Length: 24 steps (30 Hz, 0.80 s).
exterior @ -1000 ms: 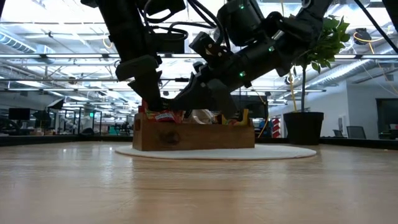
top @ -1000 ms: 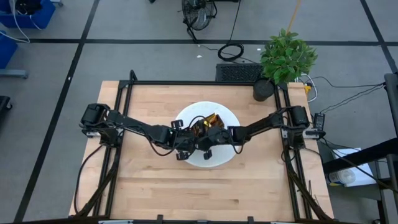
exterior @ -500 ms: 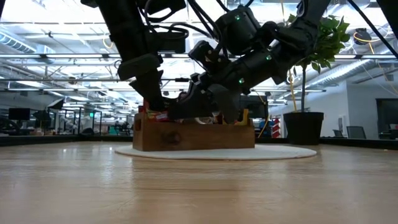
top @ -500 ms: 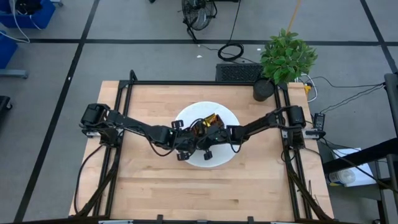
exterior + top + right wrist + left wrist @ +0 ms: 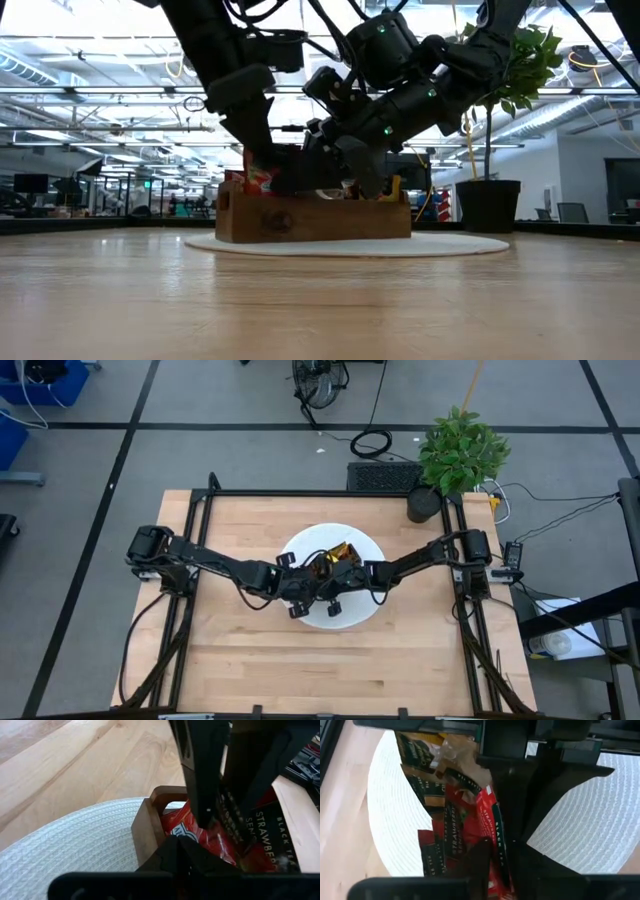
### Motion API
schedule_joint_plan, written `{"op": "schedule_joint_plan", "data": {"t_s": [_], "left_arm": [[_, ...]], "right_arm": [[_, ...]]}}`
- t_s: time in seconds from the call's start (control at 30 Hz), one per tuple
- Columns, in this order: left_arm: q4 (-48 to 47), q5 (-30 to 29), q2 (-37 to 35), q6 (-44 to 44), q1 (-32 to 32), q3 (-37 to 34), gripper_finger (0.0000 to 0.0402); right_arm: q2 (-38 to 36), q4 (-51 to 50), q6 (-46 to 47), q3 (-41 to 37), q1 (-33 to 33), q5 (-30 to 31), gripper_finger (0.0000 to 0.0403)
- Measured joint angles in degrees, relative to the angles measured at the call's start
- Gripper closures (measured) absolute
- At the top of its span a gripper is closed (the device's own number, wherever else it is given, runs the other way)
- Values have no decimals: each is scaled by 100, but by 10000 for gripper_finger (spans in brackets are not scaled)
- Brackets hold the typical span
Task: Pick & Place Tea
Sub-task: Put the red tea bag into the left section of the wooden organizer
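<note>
Low view: both grippers are crowded over the wooden tray on the white mat, and a collision or a dragged sachet is risked.

Red tea sachets are seen packed directly beneath the left gripper, whose jaws stand narrowly parted around a sachet's edge; a firm hold cannot be confirmed. The right gripper is fully closed, just beside it over the same compartment. If either is lifted carelessly, fingers could be knocked together or neighbouring sachets pulled out.
</note>
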Motion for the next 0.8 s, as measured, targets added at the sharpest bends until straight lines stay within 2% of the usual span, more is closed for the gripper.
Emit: {"op": "schedule_joint_plan", "data": {"t_s": [0.43, 0.8], "left_arm": [[48, 393, -82, -441, -18, 5, 323], [355, 898, -375, -454, -50, 12, 323]], "right_arm": [[-1, -25, 92, 0, -38, 13, 403], [3, -23, 151, 0, -37, 5, 403]]}}
